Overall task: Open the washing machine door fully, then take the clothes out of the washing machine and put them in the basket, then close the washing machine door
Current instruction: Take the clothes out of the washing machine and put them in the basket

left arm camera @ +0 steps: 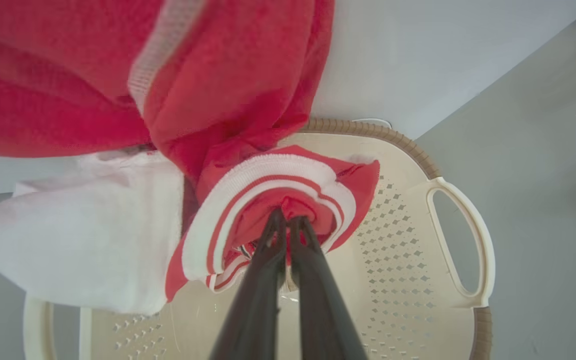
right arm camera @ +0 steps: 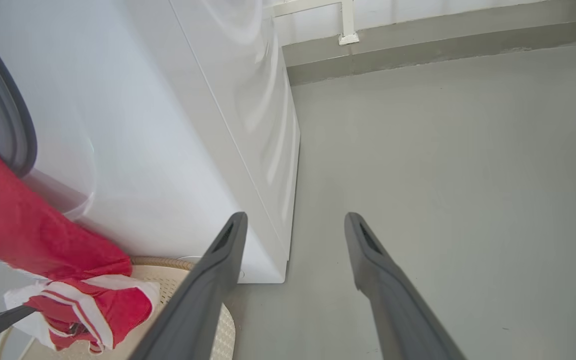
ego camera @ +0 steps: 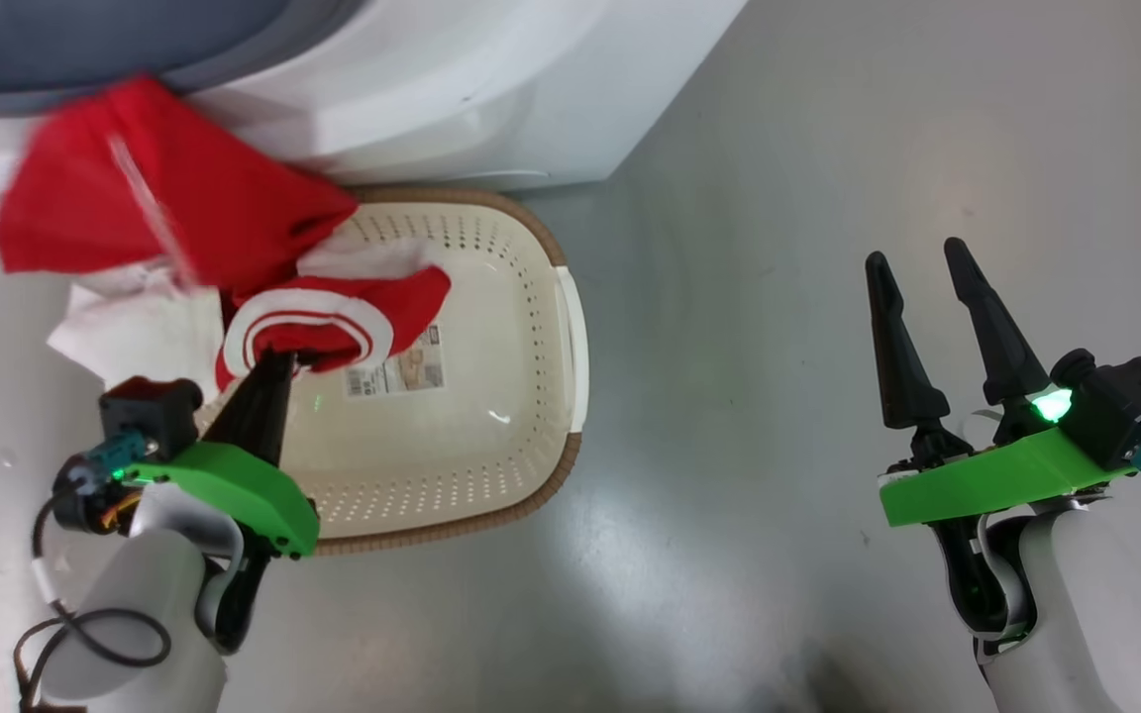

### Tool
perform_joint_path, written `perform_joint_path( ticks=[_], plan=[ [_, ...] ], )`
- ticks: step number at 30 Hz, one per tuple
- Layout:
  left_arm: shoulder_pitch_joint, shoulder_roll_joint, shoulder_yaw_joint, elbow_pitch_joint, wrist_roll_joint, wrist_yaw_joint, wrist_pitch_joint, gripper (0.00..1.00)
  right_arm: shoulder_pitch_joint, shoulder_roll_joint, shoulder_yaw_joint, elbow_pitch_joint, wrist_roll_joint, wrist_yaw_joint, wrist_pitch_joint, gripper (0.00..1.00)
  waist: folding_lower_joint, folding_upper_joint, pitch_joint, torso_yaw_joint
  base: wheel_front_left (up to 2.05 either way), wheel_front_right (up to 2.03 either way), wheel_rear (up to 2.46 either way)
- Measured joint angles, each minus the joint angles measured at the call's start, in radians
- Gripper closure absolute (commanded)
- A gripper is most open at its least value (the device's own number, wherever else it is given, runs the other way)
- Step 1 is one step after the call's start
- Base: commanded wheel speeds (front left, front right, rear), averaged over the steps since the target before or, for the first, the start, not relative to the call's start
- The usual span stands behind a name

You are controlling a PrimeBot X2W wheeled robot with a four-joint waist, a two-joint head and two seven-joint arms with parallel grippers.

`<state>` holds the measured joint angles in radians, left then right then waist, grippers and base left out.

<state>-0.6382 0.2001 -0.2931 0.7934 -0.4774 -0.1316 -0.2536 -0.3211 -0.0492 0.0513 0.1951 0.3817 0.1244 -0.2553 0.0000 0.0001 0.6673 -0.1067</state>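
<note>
Red clothes point(ego camera: 184, 208) with white trim trail from the washing machine point(ego camera: 491, 89) opening down over the left half of the cream basket point(ego camera: 531, 327). My left gripper point(ego camera: 285, 358) is shut on the striped red hem above the basket floor. In the left wrist view the left gripper point(left arm camera: 285, 220) pinches that hem, with the clothes point(left arm camera: 228, 75) bunched above and the basket point(left arm camera: 460, 240) below. My right gripper point(ego camera: 917, 257) hangs open over the floor to the right, holding nothing. The right gripper point(right arm camera: 295, 220) points past the washing machine point(right arm camera: 168, 125) corner; the clothes point(right arm camera: 33, 230) hang at left. The washing machine door is out of view.
The basket stands on the grey floor point(ego camera: 778, 198) right against the machine's front. A grey gasket point(right arm camera: 8, 115) rings the drum opening. Bare floor stretches to the right of the basket, ending at a wall skirting point(right arm camera: 418, 55) beyond the machine's side.
</note>
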Motion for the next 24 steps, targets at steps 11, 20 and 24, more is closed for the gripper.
perform_joint_path(
  ticks=[11,20,24],
  plan=[
    [-0.096,0.012,-0.123,0.145,-0.091,0.0,0.0,1.0,-0.032,0.0,0.022,-0.009,0.006,0.0,0.0,0.0,0.0,0.0,0.07,-0.02,0.0,0.0,0.0],
    [-0.164,0.024,-0.173,0.239,-0.147,0.0,0.0,1.0,-0.053,0.0,0.027,-0.018,0.006,0.0,0.0,0.0,0.0,0.0,0.114,-0.031,0.0,0.0,0.0],
    [-0.184,0.024,-0.184,0.257,-0.168,0.0,0.0,0.66,-0.056,0.0,0.027,-0.018,0.006,0.0,0.0,0.0,0.0,0.0,0.122,-0.031,0.0,0.0,0.0]
  ],
)
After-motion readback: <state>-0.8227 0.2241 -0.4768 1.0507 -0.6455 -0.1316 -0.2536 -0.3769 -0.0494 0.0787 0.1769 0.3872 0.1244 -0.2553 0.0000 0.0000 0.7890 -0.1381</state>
